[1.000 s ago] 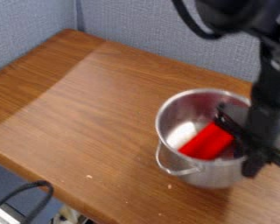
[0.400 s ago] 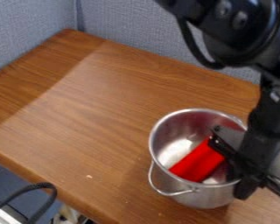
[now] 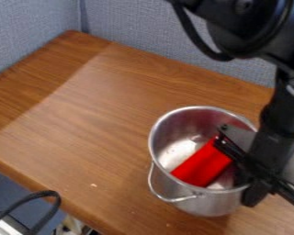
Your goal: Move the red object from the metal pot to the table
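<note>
A single view covers the scene. The camera sits high and looks steeply down across the table (image 3: 76, 101), whose grain runs diagonally through the frame, the far corner reaching up toward a grey fabric wall (image 3: 51, 23) at the top left. The near rounded edge cuts across the lower left, with dark floor and cables (image 3: 21, 216) showing below it. The view is close: the pot (image 3: 175, 151) fills much of the lower right and nearly touches the bottom border. The arm (image 3: 254, 37) enters from the upper right, cropped by the top and right edges, so its base stays outside the frame.
</note>
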Motion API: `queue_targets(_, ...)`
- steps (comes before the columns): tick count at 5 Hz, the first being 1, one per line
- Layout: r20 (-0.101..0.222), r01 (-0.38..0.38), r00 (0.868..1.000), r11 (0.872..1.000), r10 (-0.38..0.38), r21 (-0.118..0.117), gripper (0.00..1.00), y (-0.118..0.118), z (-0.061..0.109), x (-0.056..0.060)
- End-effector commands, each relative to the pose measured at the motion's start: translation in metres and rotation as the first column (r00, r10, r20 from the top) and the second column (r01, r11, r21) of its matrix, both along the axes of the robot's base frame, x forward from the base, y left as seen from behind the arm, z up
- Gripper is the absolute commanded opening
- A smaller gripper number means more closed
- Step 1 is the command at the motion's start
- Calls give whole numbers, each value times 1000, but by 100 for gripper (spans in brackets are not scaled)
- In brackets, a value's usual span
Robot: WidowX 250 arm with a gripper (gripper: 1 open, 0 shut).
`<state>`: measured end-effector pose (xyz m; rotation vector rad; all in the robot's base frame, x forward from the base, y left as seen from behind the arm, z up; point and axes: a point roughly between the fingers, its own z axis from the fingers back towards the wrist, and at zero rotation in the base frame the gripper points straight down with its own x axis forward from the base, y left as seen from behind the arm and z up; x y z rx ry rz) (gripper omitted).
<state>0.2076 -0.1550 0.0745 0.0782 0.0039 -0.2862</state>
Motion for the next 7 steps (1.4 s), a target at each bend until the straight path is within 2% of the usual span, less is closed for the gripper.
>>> queue_targets(1, 67, 40, 997, 998, -37, -42, 0, -22, 20, -5)
queue_targets(2, 69, -20, 997, 999, 22, -39, 0, -15, 24, -3)
queue_targets(3, 60, -87, 994, 996, 88, -33, 0, -11, 20, -5)
queue_targets(4, 52, -153, 987, 988, 155, -29, 0, -6, 18, -8)
queue_targets(5, 46, -135, 990, 991, 136, -24, 0, -10, 1, -9)
queue_targets(6, 31, -124, 992, 992, 125, -10, 0, -16, -18, -13)
queue_targets(7, -6, -176, 984, 984, 176, 1, 0, 9, 4, -10)
